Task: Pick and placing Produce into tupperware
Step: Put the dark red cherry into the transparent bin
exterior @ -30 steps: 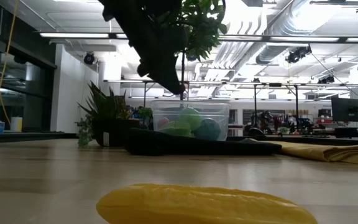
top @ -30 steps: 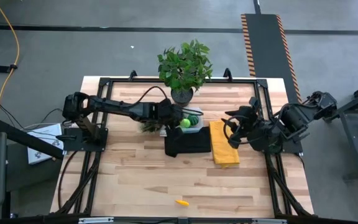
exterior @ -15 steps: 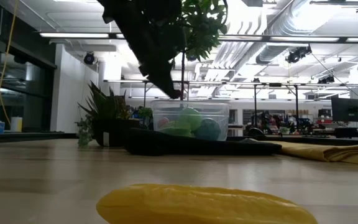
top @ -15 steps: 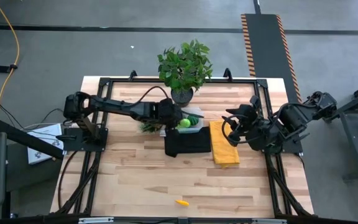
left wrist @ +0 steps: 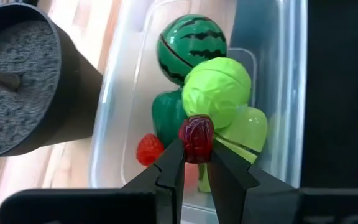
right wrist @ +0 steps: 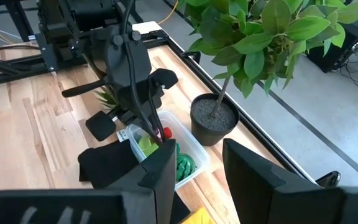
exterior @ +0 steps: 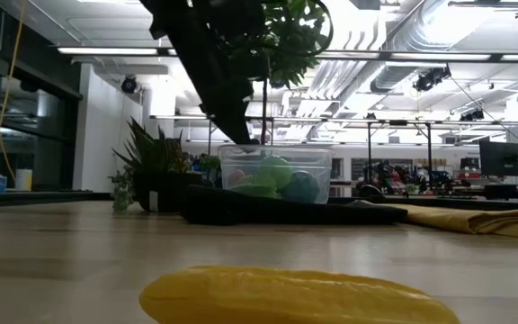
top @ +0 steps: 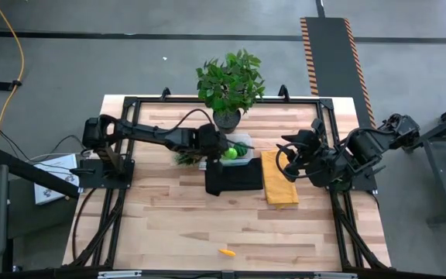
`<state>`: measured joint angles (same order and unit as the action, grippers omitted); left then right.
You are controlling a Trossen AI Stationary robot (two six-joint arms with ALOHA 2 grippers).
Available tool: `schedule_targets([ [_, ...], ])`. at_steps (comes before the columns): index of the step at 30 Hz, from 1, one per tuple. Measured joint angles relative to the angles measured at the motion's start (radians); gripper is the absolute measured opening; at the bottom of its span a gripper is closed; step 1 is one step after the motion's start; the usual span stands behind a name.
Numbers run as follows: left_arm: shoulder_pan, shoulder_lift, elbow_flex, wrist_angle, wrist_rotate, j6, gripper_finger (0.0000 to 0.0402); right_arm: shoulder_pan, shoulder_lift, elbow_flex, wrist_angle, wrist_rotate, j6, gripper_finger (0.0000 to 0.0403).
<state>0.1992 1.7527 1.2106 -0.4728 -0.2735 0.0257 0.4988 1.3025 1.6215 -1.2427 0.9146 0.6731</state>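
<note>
My left gripper [left wrist: 196,154] is shut on a small dark red berry [left wrist: 196,137] and hangs just above the open clear tupperware [top: 241,147], whose rim shows in the low view [exterior: 275,153]. Inside the box lie a striped watermelon ball [left wrist: 191,40], a light green leafy piece [left wrist: 217,92], a dark green piece and a red strawberry [left wrist: 148,149]. A yellow piece [top: 226,252] rests on the table near its near edge. My right gripper [right wrist: 197,180] is open and waits above the yellow cloth [top: 279,182]. My left gripper pinches the dark red berry at its lower half [left wrist: 196,148] between its two fingertips [left wrist: 174,163]. The fingers slant down from the table's left side. The berry is lifted clear, above the produce in the tupperware.
A black folded cloth [top: 233,177] lies on the near side of the box. The big leafy potted plant [top: 229,85] stands just beyond it, and the small spiky plant [top: 186,157] to its left. Bare wood stretches toward the near edge.
My left gripper, still shut on the berry, has come down a little and drawn toward the left end of the tupperware. The right arm has kept still.
</note>
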Motion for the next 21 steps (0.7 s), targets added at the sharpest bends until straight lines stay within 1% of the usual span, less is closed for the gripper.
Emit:
schedule_targets([
  [10, 0.072, 0.0, 0.0, -0.01, 0.014, -0.01, 0.0053, 0.0, 0.0, 0.0, -0.004, 0.0, -0.003, 0.0124],
  [15, 0.077, 0.0, 0.0, -0.019, 0.053, -0.007, 0.0053, 0.0, 0.0, 0.0, -0.004, -0.001, -0.001, 0.0124],
  [21, 0.076, 0.0, 0.0, -0.018, 0.053, -0.003, 0.0053, 0.0, 0.0, 0.0, -0.004, -0.001, -0.004, 0.0124],
])
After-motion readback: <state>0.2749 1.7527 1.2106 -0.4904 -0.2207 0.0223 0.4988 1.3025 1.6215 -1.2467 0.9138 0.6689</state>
